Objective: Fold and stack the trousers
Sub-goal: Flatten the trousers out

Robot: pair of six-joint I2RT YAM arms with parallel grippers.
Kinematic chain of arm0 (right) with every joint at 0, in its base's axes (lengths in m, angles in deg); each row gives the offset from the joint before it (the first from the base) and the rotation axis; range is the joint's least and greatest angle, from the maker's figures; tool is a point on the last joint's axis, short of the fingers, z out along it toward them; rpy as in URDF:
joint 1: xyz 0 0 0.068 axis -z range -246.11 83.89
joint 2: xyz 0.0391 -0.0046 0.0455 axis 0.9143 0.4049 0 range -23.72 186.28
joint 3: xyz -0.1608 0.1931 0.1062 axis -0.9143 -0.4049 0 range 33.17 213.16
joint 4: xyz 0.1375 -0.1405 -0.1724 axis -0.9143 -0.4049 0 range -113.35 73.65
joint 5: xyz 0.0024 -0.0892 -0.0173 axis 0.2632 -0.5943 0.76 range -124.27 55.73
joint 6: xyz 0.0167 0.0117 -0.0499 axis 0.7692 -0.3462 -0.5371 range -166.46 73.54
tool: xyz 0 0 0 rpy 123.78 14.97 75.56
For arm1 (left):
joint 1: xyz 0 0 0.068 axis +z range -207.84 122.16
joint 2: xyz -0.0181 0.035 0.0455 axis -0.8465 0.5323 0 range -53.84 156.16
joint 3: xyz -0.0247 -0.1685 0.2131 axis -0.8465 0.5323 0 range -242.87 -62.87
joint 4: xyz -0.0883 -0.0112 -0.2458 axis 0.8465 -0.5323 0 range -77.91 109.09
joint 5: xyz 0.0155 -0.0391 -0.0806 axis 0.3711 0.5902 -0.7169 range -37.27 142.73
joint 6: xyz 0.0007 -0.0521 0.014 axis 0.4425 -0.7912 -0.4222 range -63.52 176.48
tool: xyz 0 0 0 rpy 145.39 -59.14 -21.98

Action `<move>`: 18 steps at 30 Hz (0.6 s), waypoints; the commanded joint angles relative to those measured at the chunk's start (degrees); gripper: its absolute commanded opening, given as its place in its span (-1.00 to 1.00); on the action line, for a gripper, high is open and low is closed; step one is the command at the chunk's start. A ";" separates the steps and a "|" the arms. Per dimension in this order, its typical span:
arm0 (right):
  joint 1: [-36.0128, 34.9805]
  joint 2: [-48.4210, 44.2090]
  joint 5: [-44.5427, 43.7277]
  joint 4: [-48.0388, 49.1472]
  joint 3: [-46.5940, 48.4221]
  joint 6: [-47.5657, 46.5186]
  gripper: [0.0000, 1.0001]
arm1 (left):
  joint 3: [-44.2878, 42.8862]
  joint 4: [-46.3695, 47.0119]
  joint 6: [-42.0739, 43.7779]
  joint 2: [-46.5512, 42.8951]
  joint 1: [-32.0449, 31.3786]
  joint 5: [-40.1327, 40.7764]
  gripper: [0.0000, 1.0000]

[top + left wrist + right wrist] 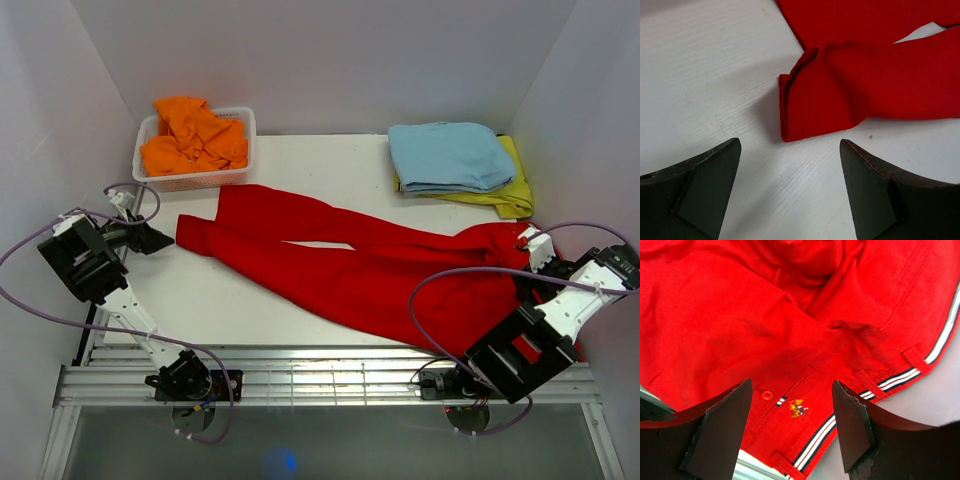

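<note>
The red trousers (370, 270) lie spread flat across the table, their two legs reaching left and the waist at the right. My left gripper (160, 240) hovers just left of the leg ends. In the left wrist view it (790, 150) stands open over bare table, and a folded-over leg cuff (805, 110) lies just beyond its fingertips. My right gripper (528, 250) hangs over the waist. In the right wrist view it (792, 385) is open above the waistband, where a striped edge (900, 376), a red button (766, 395) and a small embroidered logo (799, 408) show. Nothing is held.
A white basket (243, 150) with an orange garment (195, 135) stands at the back left. A folded light blue garment (450, 155) lies on a yellow-green one (515, 195) at the back right. White walls close in three sides. A metal rail (320, 385) runs along the front edge.
</note>
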 commanded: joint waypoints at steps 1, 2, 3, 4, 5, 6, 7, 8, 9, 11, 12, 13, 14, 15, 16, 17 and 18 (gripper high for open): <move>-0.98 2.17 -1.88 -0.60 3.52 4.64 0.41 | -2.74 -1.13 10.22 0.82 -1.08 -6.37 0.81; -1.25 2.43 -2.49 -0.33 3.52 4.73 0.41 | -2.83 -1.66 11.54 1.26 -1.87 -6.46 0.81; -2.03 2.70 -3.19 0.02 3.43 4.82 0.42 | -2.75 -3.23 12.94 2.22 -2.14 -6.63 0.81; -2.30 2.87 -4.51 1.15 2.74 4.90 0.42 | -2.66 -4.29 15.92 2.58 -2.49 -6.81 0.81; -2.65 2.88 -5.13 2.03 2.38 5.34 0.42 | -2.48 -6.04 17.51 2.84 -3.02 -7.33 0.81; -2.83 2.88 -6.01 2.91 1.94 5.52 0.42 | -2.13 -6.49 18.57 3.37 -3.20 -7.60 0.79; -2.92 2.88 -6.28 4.31 1.24 5.52 0.42 | -1.87 -6.93 20.06 3.55 -3.63 -7.95 0.77; -3.01 2.96 -6.54 5.11 1.06 6.13 0.42 | -1.34 -7.37 20.69 3.64 -3.81 -7.86 0.72; -3.36 3.22 -6.98 5.90 0.89 6.74 0.42 | -1.08 -7.64 20.87 3.72 -4.07 -6.99 0.49; -3.97 3.84 -7.16 7.13 0.80 7.97 0.41 | -0.38 -8.34 21.22 3.11 -4.43 -5.93 0.14; -4.06 4.54 -7.24 7.40 0.88 8.42 0.41 | -0.20 -8.78 21.22 2.33 -4.43 -5.49 -0.18; -4.15 5.07 -6.98 7.75 1.14 9.03 0.39 | -0.28 -11.22 22.18 0.40 -4.52 -3.92 -0.48; -4.15 5.07 -6.98 7.67 1.41 9.04 0.39 | -0.28 -11.24 23.66 -0.75 -4.43 -3.91 -0.49; -4.15 5.51 -6.37 7.58 1.76 9.30 0.39 | -0.89 -14.29 24.03 -1.98 -4.43 -3.21 -0.65; -4.15 5.69 -6.10 7.49 2.11 9.39 0.39 | -1.42 -15.36 23.51 -3.29 -4.43 -1.64 -0.94; -4.24 5.86 -5.84 7.40 2.37 9.56 0.38 | -2.21 -16.16 21.24 -6.00 -4.43 -0.93 -1.00; -4.24 5.95 -5.23 7.32 2.90 9.56 0.38 | -3.61 -17.30 18.87 -7.51 -4.43 -0.14 -1.00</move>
